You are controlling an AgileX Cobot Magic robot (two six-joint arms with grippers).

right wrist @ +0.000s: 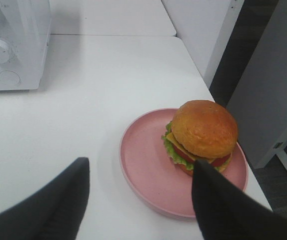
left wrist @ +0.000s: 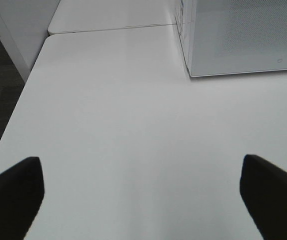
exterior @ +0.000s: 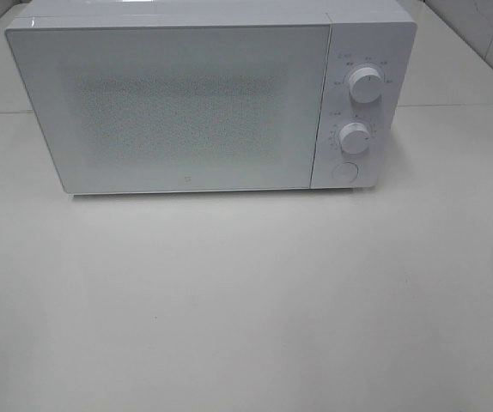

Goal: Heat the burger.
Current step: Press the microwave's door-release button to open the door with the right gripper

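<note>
Microwave point(exterior: 169, 103) shut, burger point(right wrist: 203, 131) parked on pink plate point(right wrist: 143, 165) at bench point(right wrist: 83, 100) edge; right tool point(right wrist: 141, 167) spread above plate, gripping nothing; left tool point(left wrist: 141, 164) wide, empty, probably spare to open the microwave.

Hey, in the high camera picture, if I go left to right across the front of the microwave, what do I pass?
Microwave door → control panel → bare table to the right of the microwave.
</note>
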